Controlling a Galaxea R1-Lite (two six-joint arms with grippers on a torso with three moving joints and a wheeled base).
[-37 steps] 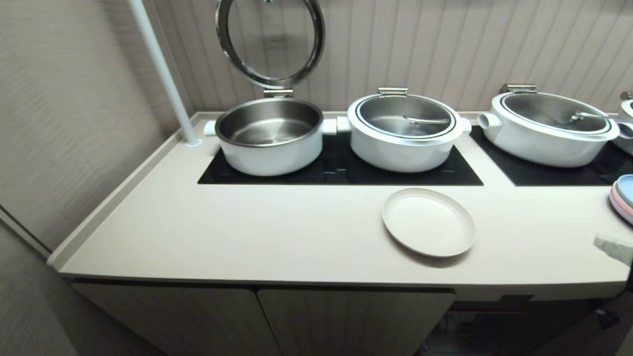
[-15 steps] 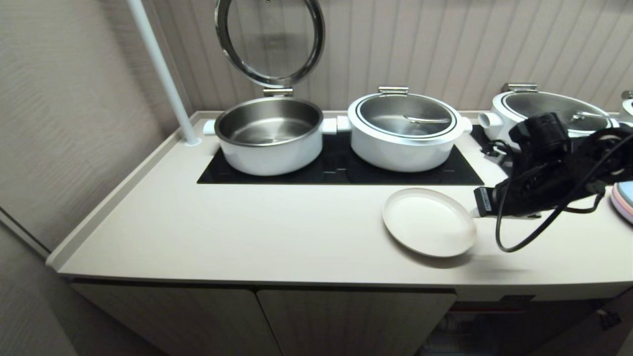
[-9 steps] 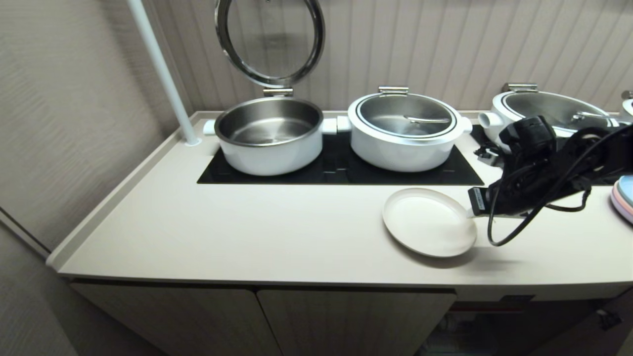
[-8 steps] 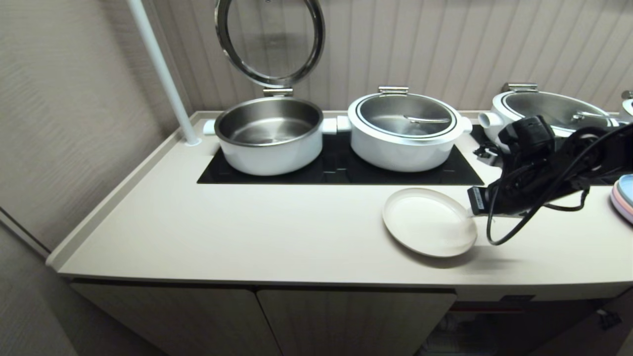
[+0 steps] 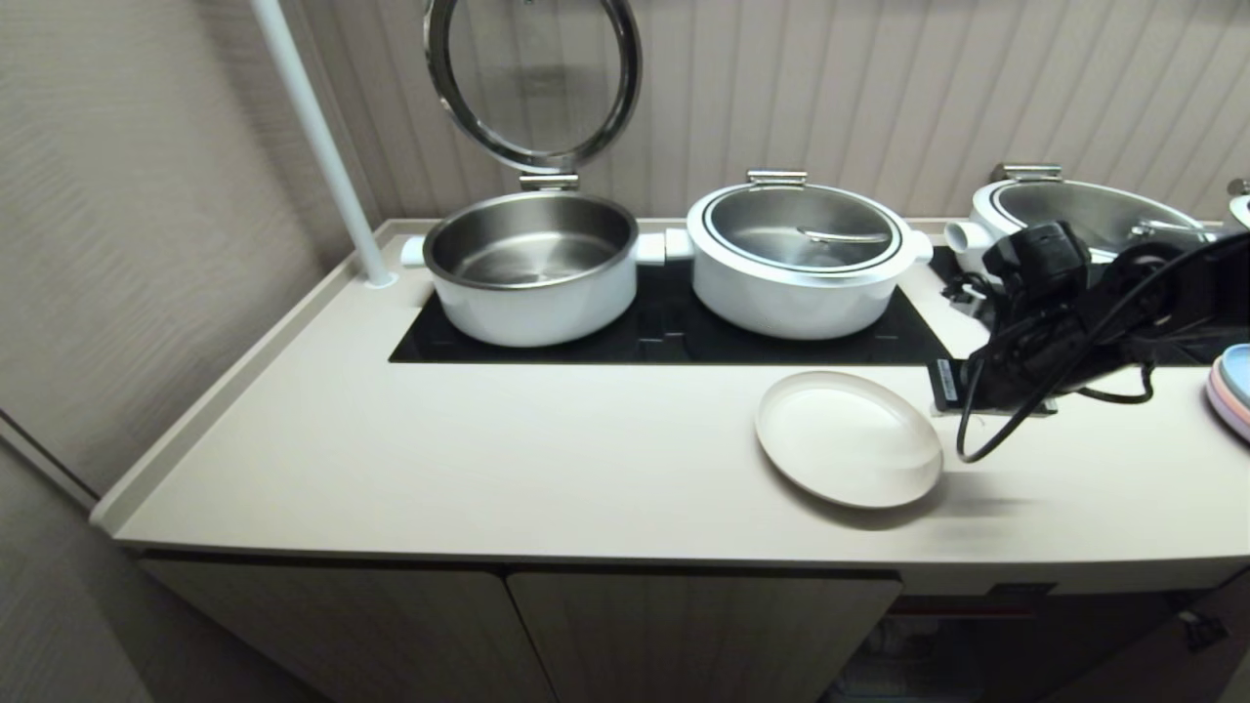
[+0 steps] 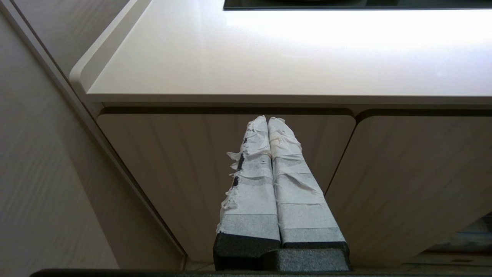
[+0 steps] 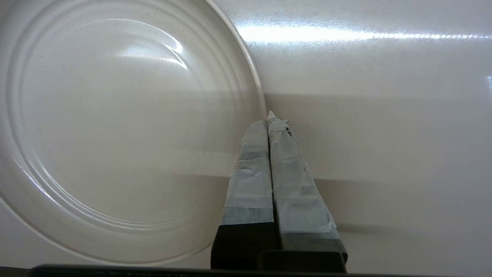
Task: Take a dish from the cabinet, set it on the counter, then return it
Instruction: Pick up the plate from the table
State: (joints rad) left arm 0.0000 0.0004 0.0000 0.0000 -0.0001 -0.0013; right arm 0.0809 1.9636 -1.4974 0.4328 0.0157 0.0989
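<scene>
Fingers: right gripper (image 7: 270,117), two tape-wrapped fingers (image 7: 250,173) pressed flat together, nothing between them, tips just beside the rim of the dish (image 7: 115,127) and over bare worktop; whether they touch the rim cannot be told. Left gripper (image 6: 268,119), two tape-wrapped fingers likewise closed on nothing, low down in front of the cabinet (image 6: 180,173) doors, below the worktop edge

Dish: one, round, shallow, off-white, lying flat on the counter (image 5: 488,459) towards its front right, in front of the cooktop strip (image 5: 674,337), well apart from the pots

Surface: one long cream counter with raised lip along its left and rear edges; black glass cooktop inset along the back

Room: beige ribbed wall panelling (image 5: 879,88) behind; plain textured wall (image 5: 127,215) on the left; one white pole (image 5: 312,137) rising from the rear left corner of the counter

Pots: three counted plainly, white, on the cooktop. Left pot (image 5: 532,264) open, its glass lid (image 5: 532,78) hinged upright; middle pot (image 5: 801,259) lidded; right pot (image 5: 1084,210) lidded, partly hidden by the right arm (image 5: 1055,322)

Plates, coloured: small pink-and-blue stack (image 5: 1232,386) at the right edge, count not readable

Cabinet doors: two shut below the counter in head view; to their right an open bay
</scene>
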